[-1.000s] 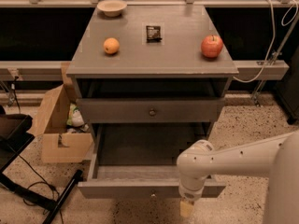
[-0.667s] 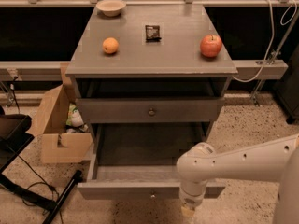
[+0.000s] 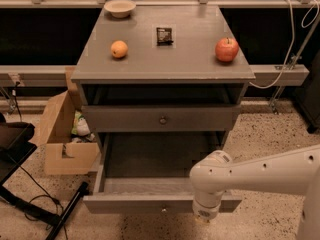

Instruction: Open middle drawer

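Observation:
The middle drawer (image 3: 150, 203) stands pulled far out of the grey cabinet (image 3: 100, 74). Its dark interior is open to view, and its long flat front panel carries a small knob (image 3: 163, 210). The taller-fronted top drawer (image 3: 125, 119) above it is shut, with its knob in the centre. The lowest drawer is hidden under the open one. My gripper (image 3: 204, 217) hangs below the white wrist (image 3: 210, 184), at the right part of the open drawer's front panel, mostly hidden by the wrist.
On the cabinet top lie an orange (image 3: 119, 49), a dark packet (image 3: 164, 35), a red apple (image 3: 226, 49) and a bowl (image 3: 120, 7). A cardboard box (image 3: 65, 144) stands left of the cabinet. Cables and a black stand (image 3: 30, 209) lie on the floor at left.
The wrist has barely moved in front of the drawer panel. The middle drawer stays pulled out, perhaps slightly further.

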You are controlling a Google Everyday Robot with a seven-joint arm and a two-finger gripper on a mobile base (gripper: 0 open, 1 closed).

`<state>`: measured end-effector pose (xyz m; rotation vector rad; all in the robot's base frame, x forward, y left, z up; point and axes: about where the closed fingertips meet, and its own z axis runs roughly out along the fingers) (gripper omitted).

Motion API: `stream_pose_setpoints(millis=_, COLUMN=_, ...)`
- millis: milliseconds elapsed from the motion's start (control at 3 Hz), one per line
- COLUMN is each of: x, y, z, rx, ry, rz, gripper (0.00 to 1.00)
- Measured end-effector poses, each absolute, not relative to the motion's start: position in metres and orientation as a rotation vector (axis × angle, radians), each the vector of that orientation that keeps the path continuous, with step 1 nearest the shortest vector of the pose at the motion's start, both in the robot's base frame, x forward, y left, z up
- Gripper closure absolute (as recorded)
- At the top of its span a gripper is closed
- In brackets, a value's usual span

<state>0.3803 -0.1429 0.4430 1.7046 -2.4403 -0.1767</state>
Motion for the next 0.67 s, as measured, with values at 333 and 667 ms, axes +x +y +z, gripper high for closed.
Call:
stream_pose_setpoints(millis=333, x=0.380, y=-0.143, z=0.443, rx=1.705, ry=-2.440, rz=-0.177, gripper=1.00)
stream_pose_setpoints(millis=667, x=0.388, y=-0.150, z=0.510, rx=1.780, ry=-2.428, rz=-0.086, gripper=1.00)
